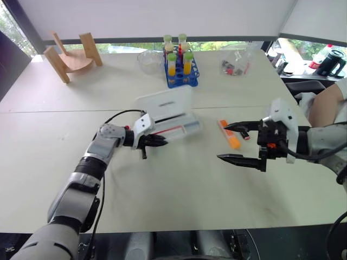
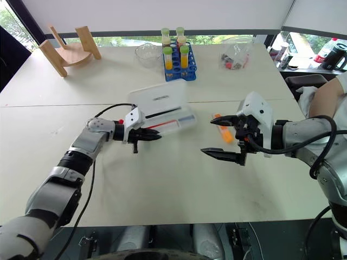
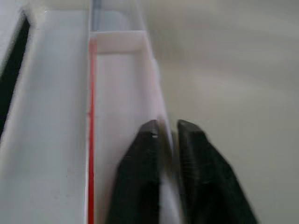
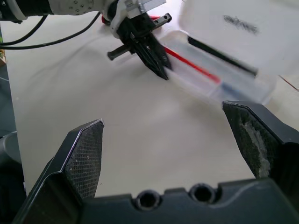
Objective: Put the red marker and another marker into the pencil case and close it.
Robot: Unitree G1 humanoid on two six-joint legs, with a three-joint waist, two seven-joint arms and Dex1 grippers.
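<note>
White plastic: the pencil case lies open mid-tabletop, lid up, a red stripe in its tray and a dark strip along the hinge.
Left end effector: pinched shut on the tray's thin front wall.
Right end effector: jaws wide, empty, raised beside the orange marker, which lies on the tabletop right of the case.
Red marker: cannot tell where it is.
Risk: a tug on that wall could slide or tip the light case; the right fingers could nudge the marker away.
Tabletop: pale, matte, seamed.
Room: window behind; wooden stand, tube rack, a person's arm at right.
</note>
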